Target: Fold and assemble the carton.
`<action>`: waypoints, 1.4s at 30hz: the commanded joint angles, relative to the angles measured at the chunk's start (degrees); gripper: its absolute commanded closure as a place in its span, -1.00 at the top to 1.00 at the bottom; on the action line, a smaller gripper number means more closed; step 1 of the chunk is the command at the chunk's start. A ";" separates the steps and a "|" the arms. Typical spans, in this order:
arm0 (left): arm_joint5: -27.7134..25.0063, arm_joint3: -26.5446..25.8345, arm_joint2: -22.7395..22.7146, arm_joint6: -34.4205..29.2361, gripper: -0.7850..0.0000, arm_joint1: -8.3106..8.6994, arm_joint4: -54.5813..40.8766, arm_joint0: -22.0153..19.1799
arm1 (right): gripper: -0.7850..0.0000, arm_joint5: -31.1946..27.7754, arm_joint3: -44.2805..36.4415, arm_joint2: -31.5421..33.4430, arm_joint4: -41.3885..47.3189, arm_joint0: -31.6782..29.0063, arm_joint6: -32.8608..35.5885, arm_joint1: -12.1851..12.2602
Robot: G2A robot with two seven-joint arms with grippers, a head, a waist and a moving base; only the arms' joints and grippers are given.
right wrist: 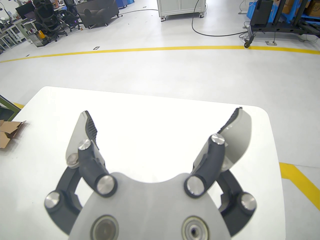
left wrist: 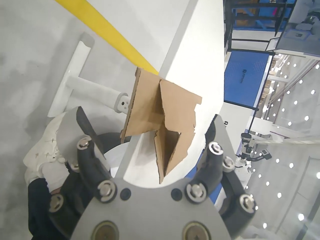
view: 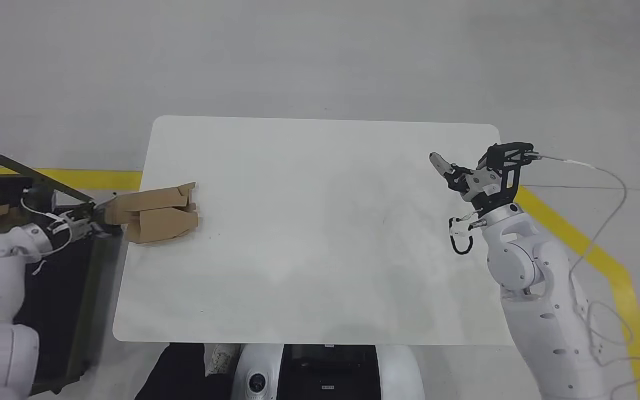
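Observation:
The brown cardboard carton [view: 160, 212] lies partly folded at the table's [view: 320, 260] left edge, with flaps hanging out past the edge. My left gripper [view: 95, 215] is just off that edge, level with the carton. In the left wrist view the carton [left wrist: 162, 116] reaches in between the left gripper's [left wrist: 147, 121] open fingers [left wrist: 85, 126], which do not touch it. My right gripper [view: 450, 200] hovers open and empty over the table's right side. In the right wrist view the right gripper [right wrist: 161, 114] faces across the white table [right wrist: 150, 96], with the carton [right wrist: 8, 132] far off.
A dark frame or bin [view: 60, 300] stands on the floor beside the table's left edge, under the left arm. Yellow floor tape [view: 570, 240] runs past the right side. A thin cable [view: 600, 180] trails from the right wrist.

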 commanded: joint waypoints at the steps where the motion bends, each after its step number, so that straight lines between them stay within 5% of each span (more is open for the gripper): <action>1: 0.26 0.44 0.41 0.29 1.00 -0.49 0.30 -0.33 | 1.00 0.00 0.00 0.00 0.00 0.00 0.00 0.00; 6: 1.65 1.48 1.01 0.80 0.95 -1.76 0.14 -1.07 | 1.00 0.00 0.00 0.00 0.00 0.00 0.00 0.00; 11: 3.67 2.44 0.96 1.88 -0.06 -2.63 -0.71 -1.60 | 1.00 0.00 0.00 0.00 0.00 0.00 0.00 0.00; 18: 4.12 3.14 -0.07 1.19 -1.00 -2.92 -2.82 -1.85 | 1.00 0.00 0.00 0.00 0.00 0.00 0.00 0.00; 34: 0.41 1.48 -5.70 -6.33 -1.00 -1.07 -11.90 -3.67 | 1.00 0.00 0.00 0.00 0.00 0.00 0.00 0.00; 42: 2.48 -7.01 -6.57 -9.32 -1.00 -0.90 -14.93 -5.17 | 1.00 0.00 0.00 0.00 0.00 0.00 0.00 0.00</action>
